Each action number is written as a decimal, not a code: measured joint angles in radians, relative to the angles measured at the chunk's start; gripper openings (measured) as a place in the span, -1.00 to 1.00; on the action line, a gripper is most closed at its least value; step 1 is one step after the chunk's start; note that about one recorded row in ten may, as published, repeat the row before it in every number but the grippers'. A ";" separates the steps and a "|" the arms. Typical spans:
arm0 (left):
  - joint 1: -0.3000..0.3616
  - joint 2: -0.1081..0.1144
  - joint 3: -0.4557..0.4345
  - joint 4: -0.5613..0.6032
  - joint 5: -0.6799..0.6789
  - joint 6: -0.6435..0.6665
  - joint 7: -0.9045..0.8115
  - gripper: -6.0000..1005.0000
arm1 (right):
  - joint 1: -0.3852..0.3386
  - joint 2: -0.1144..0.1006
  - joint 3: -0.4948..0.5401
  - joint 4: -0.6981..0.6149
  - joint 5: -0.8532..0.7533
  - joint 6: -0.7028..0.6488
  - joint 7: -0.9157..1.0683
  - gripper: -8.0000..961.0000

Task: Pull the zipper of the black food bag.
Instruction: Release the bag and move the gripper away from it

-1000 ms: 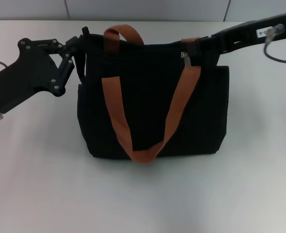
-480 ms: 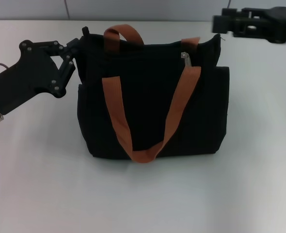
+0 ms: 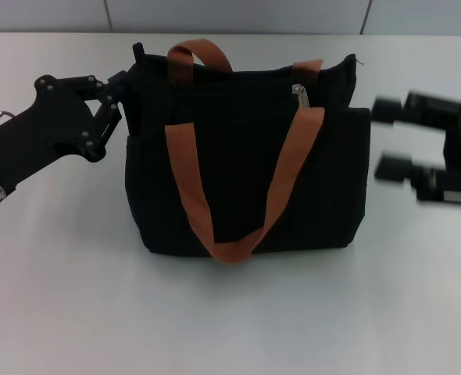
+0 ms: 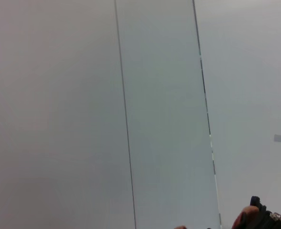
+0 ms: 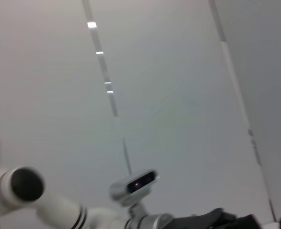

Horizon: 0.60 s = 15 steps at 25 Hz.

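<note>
The black food bag (image 3: 246, 168) stands upright in the middle of the table, with two orange-brown strap handles (image 3: 289, 168). The silver zipper (image 3: 299, 93) pull hangs at the bag's top edge, right of centre, next to the right strap. My left gripper (image 3: 123, 87) is at the bag's top left corner and is shut on the fabric there. My right gripper (image 3: 390, 138) is blurred, open and empty, just off the bag's right side and apart from the zipper. Both wrist views show mostly wall and ceiling.
The bag stands on a pale table (image 3: 230, 312). A wall runs along the table's far edge (image 3: 238, 16). The right wrist view shows part of my left arm and its wrist camera (image 5: 133, 183).
My right gripper has left the bag's top by the zipper pull, swung out right and risen a little beside the bag, now open. The pull, the bag and my left gripper have not moved.
</note>
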 joint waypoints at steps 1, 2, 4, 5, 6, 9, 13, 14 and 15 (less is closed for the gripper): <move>0.000 0.000 0.004 0.001 0.000 -0.006 -0.015 -0.68 | -0.005 -0.003 -0.003 0.032 -0.015 -0.014 -0.059 0.51; 0.002 0.001 0.007 0.001 0.000 -0.012 -0.028 -0.68 | -0.013 -0.003 -0.004 0.066 -0.046 -0.027 -0.136 0.51; 0.003 0.002 0.014 0.003 0.000 -0.023 -0.055 -0.68 | -0.017 -0.001 -0.005 0.079 -0.072 -0.030 -0.174 0.51; 0.004 0.004 0.019 0.004 0.001 -0.027 -0.074 -0.68 | -0.020 0.003 -0.005 0.087 -0.101 -0.031 -0.204 0.51; 0.004 0.007 0.025 0.006 0.001 -0.033 -0.096 -0.68 | -0.021 0.007 -0.005 0.092 -0.120 -0.029 -0.217 0.51; 0.004 0.019 0.050 0.014 0.002 -0.047 -0.168 -0.68 | -0.022 0.023 -0.005 0.106 -0.186 -0.005 -0.245 0.51; 0.004 0.034 0.068 0.022 0.002 -0.052 -0.251 -0.67 | -0.016 0.028 -0.006 0.135 -0.214 0.015 -0.265 0.51; 0.004 0.034 0.068 0.022 0.002 -0.052 -0.251 -0.67 | -0.014 0.028 -0.007 0.139 -0.215 0.016 -0.266 0.51; 0.005 0.037 0.072 0.026 0.002 -0.051 -0.267 -0.67 | -0.012 0.027 -0.008 0.142 -0.218 0.017 -0.267 0.51</move>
